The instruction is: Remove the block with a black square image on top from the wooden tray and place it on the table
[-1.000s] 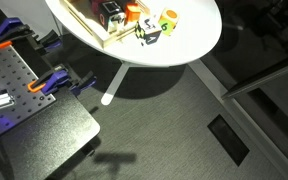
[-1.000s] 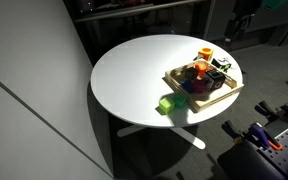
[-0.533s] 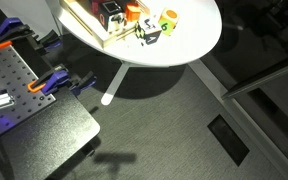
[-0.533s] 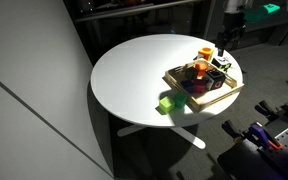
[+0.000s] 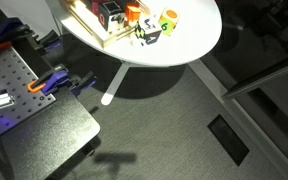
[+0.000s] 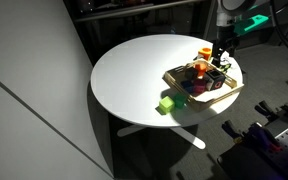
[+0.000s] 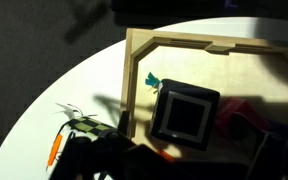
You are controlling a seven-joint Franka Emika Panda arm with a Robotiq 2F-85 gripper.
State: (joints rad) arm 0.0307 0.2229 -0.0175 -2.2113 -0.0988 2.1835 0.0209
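The block (image 7: 187, 115), a small cube with a black square on its top face, lies inside the wooden tray (image 7: 134, 70) near a corner of the rim. In an exterior view the tray (image 6: 184, 90) sits on the round white table (image 6: 134, 70), toward its edge. My gripper (image 6: 220, 62) hangs just above the tray, over the block (image 6: 215, 72). In the wrist view the dark fingers (image 7: 174, 160) fill the lower edge, spread apart, with nothing between them.
A yellow-green cube (image 6: 167, 103) and a pale marked cube (image 5: 149, 35) lie on the table beside the tray. An orange cube (image 6: 204, 53) stands at the tray's far side, and other coloured blocks lie in it. A dark perforated workbench (image 5: 24, 80) with clamps stands nearby.
My gripper has come in from the upper right and down over the tray. The blocks and the tray have not moved.
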